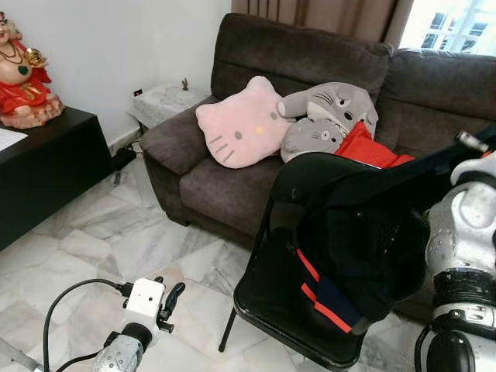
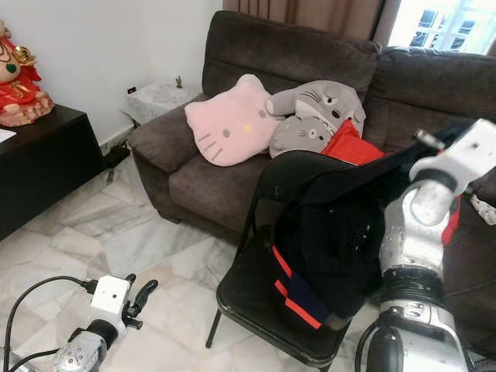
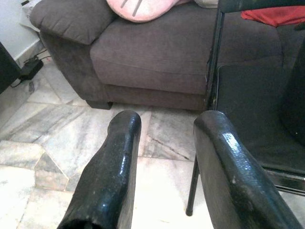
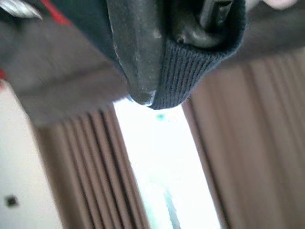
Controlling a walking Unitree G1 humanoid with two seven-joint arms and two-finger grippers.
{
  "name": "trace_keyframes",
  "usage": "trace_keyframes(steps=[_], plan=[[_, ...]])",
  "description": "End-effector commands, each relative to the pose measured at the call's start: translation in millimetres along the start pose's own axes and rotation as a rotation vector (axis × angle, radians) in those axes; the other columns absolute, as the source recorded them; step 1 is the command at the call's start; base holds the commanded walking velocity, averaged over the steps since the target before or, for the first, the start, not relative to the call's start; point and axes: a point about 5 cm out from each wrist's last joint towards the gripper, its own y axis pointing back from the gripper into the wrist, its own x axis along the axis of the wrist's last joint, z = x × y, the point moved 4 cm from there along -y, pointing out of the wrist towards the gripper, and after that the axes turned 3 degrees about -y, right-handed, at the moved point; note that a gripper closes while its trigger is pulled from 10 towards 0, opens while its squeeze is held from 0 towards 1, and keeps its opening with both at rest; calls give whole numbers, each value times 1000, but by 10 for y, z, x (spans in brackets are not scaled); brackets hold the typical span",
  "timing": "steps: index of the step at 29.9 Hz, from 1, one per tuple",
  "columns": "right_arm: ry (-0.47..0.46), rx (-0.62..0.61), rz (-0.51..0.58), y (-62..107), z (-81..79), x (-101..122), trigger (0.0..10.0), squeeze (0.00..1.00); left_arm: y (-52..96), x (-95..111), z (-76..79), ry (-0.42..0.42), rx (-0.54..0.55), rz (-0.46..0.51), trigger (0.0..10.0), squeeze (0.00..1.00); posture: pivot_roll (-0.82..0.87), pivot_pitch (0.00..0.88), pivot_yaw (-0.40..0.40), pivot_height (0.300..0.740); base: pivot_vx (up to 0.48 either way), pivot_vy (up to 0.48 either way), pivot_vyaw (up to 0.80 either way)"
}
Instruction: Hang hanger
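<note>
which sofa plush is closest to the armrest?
The pink cat-face cushion. It leans against the sofa back right beside the left armrest; the grey Totoro plush sits further along, next to the red fabric.

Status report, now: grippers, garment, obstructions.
Right gripper shut on dark garment, raised. Left gripper open, low. Black chair directly beneath garment.

A dark brown sofa (image 1: 232, 178) stands on the pale marble floor (image 1: 101, 248). On it lie a pink cat-face cushion (image 1: 244, 124), a grey plush (image 1: 329, 116) and a red cloth (image 1: 372, 149). A black folding chair (image 1: 271, 298) stands just before it — at the left, a black cabinet (image 1: 46, 170) carries a red figurine (image 1: 23, 77). Brown curtains (image 1: 318, 14) hang behind.
</note>
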Motion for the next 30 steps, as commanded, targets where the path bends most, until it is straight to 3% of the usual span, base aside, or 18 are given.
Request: trace_keyframes(steps=[1,2,3,6,7,11,13,15,18,19,21,23,24,25,27,28,29,30], plan=[[-84,88,168,-69,-252,474,0,0,-9,-15,-4,-2,-3,-9,10000,0,39,0,-5,740,0,0,0],[-104,103,201,-63,-297,569,0,0,-10,-15,-4,-2,-4,-9,10000,0,39,0,-5,740,0,0,0],[-147,136,293,-48,-391,843,0,0,-10,-15,-4,-2,-4,-9,10000,0,41,0,-4,740,0,0,0],[-171,153,341,-35,-437,1004,0,0,-9,-16,-5,-2,-3,-9,10000,0,41,0,-4,740,0,0,0],[-207,194,429,-11,-520,1299,0,0,-9,-17,-5,-2,-2,-9,10000,0,36,0,-3,740,0,0,0],[-238,240,498,25,-604,1557,0,0,-9,-18,-4,-1,-3,-10,10000,0,31,0,-1,740,0,0,0],[-354,328,559,110,-721,1862,0,0,-9,-19,-1,0,-4,-11,10000,0,29,0,0,740,0,0,0],[-424,379,586,175,-781,2011,0,0,-10,-19,-1,1,-4,-11,10000,0,24,0,0,740,0,0,0],[-467,475,570,288,-930,2061,0,0,-10,-21,-1,4,-3,-11,10000,0,19,0,2,740,0,0,0],[-451,587,489,380,-1134,1887,275,0,-12,-22,0,5,-4,-12,10000,0,16,0,2,740,0,0,0],[-442,634,436,422,-1223,1760,510,0,-12,-22,1,5,-4,-12,10000,0,15,0,1,740,0,0,0],[-370,721,245,543,-1433,1268,2196,0,-13,-22,5,6,-5,-12,10000,0,22,0,-3,740,0,0,0],[-318,729,133,612,-1484,965,2039,0,-10,-24,6,7,-5,-12,10000,0,24,0,-7,740,0,0,0],[-284,730,61,666,-1503,771,2039,0,-8,-25,6,7,-4,-12,10000,0,24,0,-7,740,0,0,0],[-221,640,-223,943,-1398,18,2627,0,2,-28,-2,10,6,-11,10000,0,36,0,-15,740,0,0,0],[-190,599,-338,1092,-1325,-253,2627,0,7,-29,-6,12,11,-11,10000,0,36,0,-16,740,0,0,0],[-177,546,-460,1295,-1210,-546,8706,0,12,-31,-10,13,14,-11,10000,0,37,0,-18,740,0,0,0],[-173,516,-525,1417,-1139,-693,8706,0,15,-32,-12,14,16,-11,10000,0,37,0,-18,740,0,0,0]])
